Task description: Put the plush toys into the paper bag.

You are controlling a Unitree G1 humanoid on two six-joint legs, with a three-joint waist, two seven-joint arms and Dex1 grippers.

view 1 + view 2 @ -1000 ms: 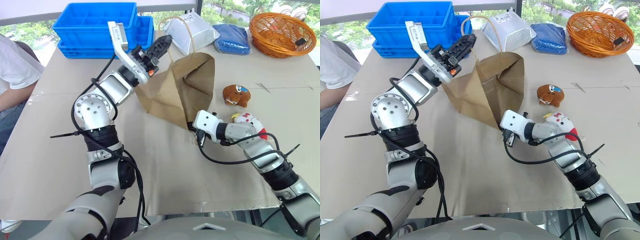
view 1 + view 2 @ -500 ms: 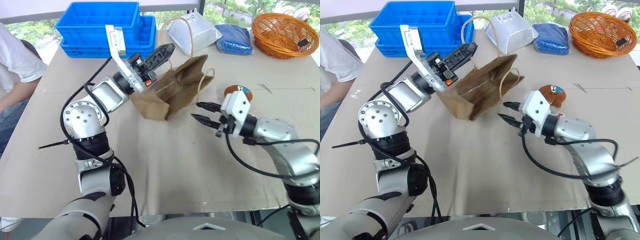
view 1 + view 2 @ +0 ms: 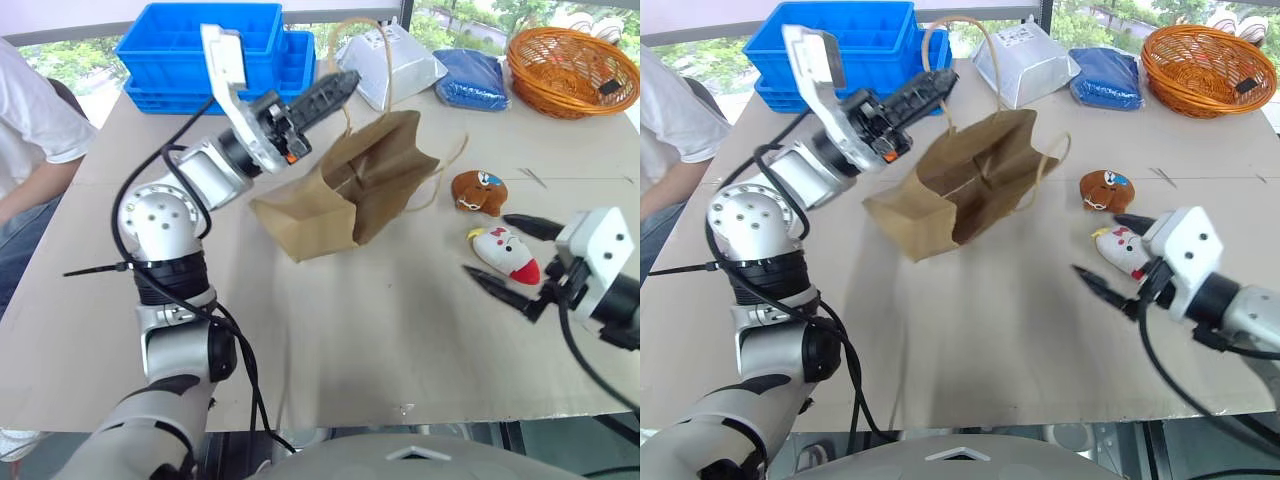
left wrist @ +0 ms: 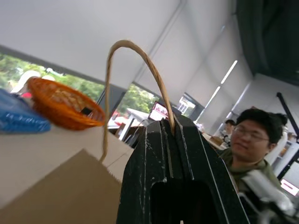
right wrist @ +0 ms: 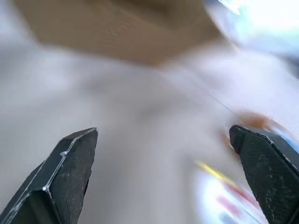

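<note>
A: Where does the paper bag (image 3: pixel 355 190) sit?
B: On the table (image 3: pixel 330 330), near its middle, tipped with its open mouth up and toward the toys. The left gripper (image 3: pixel 335 88) is above the bag's rear edge, fingers pressed together on one tan cord handle (image 3: pixel 940 40).

A: Can you see that pinch from the head cameras?
B: Only roughly. The left wrist view settles it: the handle loop (image 4: pixel 135 70) arches up from between the two closed black fingers (image 4: pixel 154 154), with the bag's brown edge below. That view also catches an orange basket (image 4: pixel 63 109) and a person with glasses (image 4: pixel 247 144) behind.

A: And the toys?
B: Both lie on the table beside the bag, on the basket's side. The round brown plush toy (image 3: pixel 478 192) is nearer the basket; the white plush toy with the red tip (image 3: pixel 505 253) lies just in front of it.

A: The right gripper?
B: The right gripper (image 3: pixel 515 260) has its fingers spread wide, empty, either side of the white toy as seen from the head. Its wrist view is blurred: wide-apart fingertips (image 5: pixel 70 168), brown bag beyond.
</note>
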